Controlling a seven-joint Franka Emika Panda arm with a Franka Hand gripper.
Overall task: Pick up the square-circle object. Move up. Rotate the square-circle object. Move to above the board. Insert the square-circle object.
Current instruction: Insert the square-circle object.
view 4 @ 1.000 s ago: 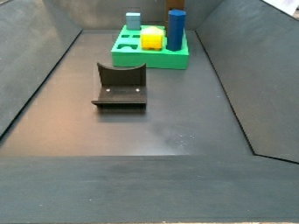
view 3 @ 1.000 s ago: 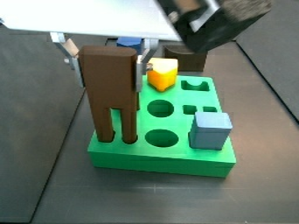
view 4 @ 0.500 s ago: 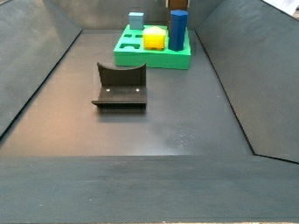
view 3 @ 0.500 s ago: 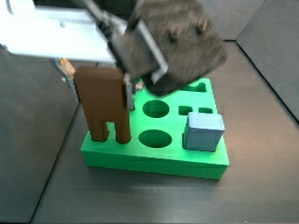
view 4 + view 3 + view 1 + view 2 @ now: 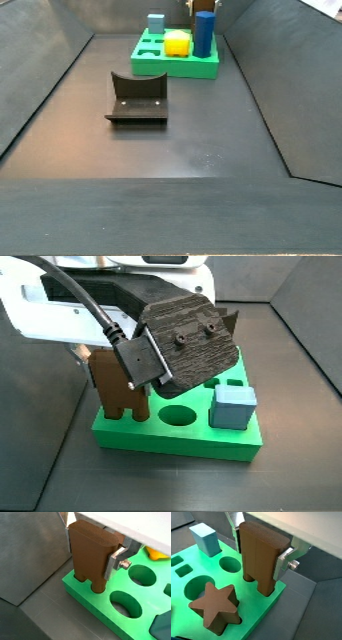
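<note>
Gripping the square-circle object [image 5: 90, 554] upright between silver fingers [image 5: 290, 558], with the gripper [image 5: 93, 542] closing on its narrow sides. Standing with lower prongs touching or entering the board [image 5: 251, 609] near a corner, beside round holes. Sitting nearby: a brown star block [image 5: 214, 607], a grey-blue block [image 5: 235, 406].

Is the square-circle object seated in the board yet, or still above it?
Partly in: the square-circle object, between the end effector fingers, has its two lower legs entering the board.
</note>
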